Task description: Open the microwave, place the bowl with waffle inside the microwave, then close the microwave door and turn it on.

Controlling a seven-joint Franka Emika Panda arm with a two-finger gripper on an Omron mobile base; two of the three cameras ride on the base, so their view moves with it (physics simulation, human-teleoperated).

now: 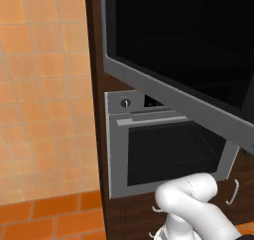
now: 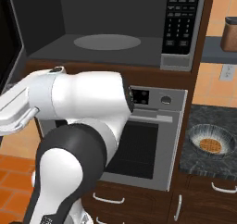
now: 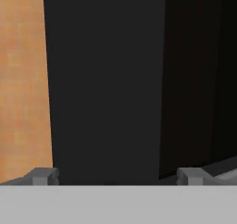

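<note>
Door: the microwave door (image 1: 183,50) is swung wide open to the left, and the hand (image 3: 118,176) faces its dark panel at close range.
Hand: fingers spread wide with nothing between them; the two tips (image 3: 44,176) straddle the dark panel's edge region, and I cannot tell whether they touch it.
Cavity: the microwave (image 2: 115,38) stands open off to the hand's right, its grey turntable bare.
Bowl: the bowl with waffle (image 2: 211,142) sits on the dark counter (image 2: 203,165), well apart from the hand, far to its right and lower.
Risk, door: pulling the hand away carelessly could knock the door partway shut and block the way in.
Risk, reach: the swing over to the bowl passes the silver oven (image 2: 157,140) and the cabinet front, so the elbow could clip them.
Risk, grasp: a poor hold on the thin bowl rim may tip it and spill the waffle.
</note>
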